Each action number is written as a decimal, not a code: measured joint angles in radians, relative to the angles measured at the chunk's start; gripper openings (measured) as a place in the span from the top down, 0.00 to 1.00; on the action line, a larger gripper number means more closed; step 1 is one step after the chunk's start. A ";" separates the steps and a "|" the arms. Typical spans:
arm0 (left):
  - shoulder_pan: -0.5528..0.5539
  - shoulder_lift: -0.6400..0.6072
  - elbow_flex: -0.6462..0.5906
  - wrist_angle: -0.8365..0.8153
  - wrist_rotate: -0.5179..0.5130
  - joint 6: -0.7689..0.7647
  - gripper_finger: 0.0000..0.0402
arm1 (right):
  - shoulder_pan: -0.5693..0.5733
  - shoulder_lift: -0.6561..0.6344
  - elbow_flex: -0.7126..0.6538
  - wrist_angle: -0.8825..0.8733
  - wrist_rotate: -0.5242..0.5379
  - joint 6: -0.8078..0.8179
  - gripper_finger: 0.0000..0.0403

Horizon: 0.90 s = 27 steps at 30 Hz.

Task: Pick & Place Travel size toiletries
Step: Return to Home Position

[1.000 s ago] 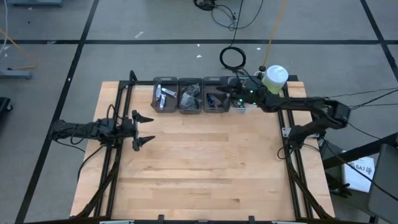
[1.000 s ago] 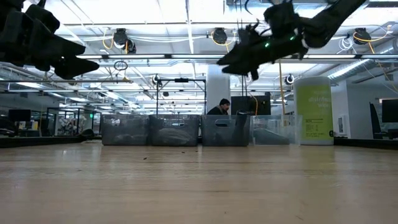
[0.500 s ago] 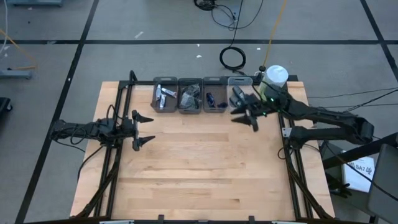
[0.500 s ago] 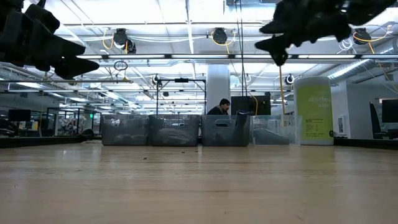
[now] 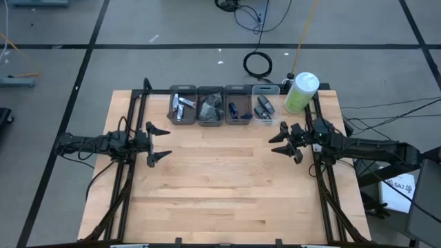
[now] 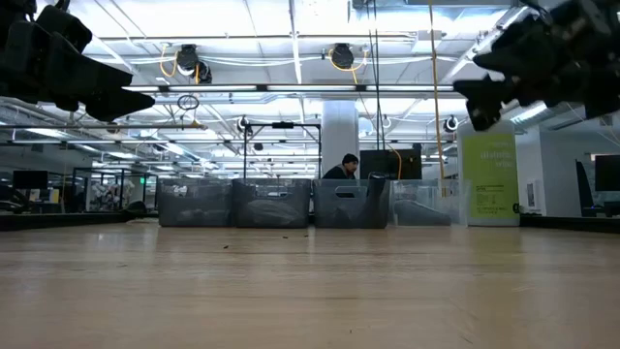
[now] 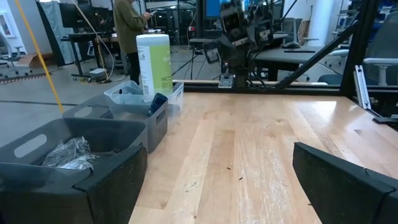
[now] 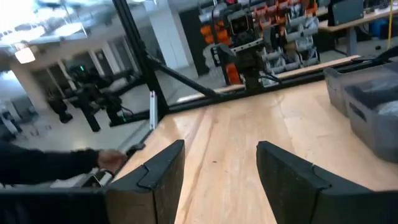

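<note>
right gripper (image 5: 280, 138) has pulled back from the bins (image 5: 209, 88) to 3 o'clock on the worktop (image 5: 220, 193), jaws apart, empty. left gripper (image 5: 164, 142) waits at 9 o'clock, jaws apart. toiletries (image 5: 180, 105) sit in bins at 12 o'clock. likely light, small and slick; pinch tubes mid-body.

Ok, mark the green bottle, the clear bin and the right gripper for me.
green bottle (image 5: 300, 94), high view, on its green body just below the white cap.
clear bin (image 5: 265, 87), high view, on its far rim.
right gripper (image 5: 278, 142), high view, midway between its open fingertips.
</note>
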 joint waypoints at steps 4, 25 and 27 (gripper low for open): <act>0.000 0.000 0.000 0.000 0.000 0.000 0.02 | 0.000 -0.004 -0.120 0.250 0.009 0.128 0.52; 0.000 0.000 0.000 0.001 0.009 0.000 0.02 | -0.090 -0.278 -0.123 0.596 -0.579 0.512 0.53; 0.000 0.000 0.000 0.001 0.009 0.000 0.02 | -0.121 -0.316 -0.124 0.597 -0.577 0.532 0.52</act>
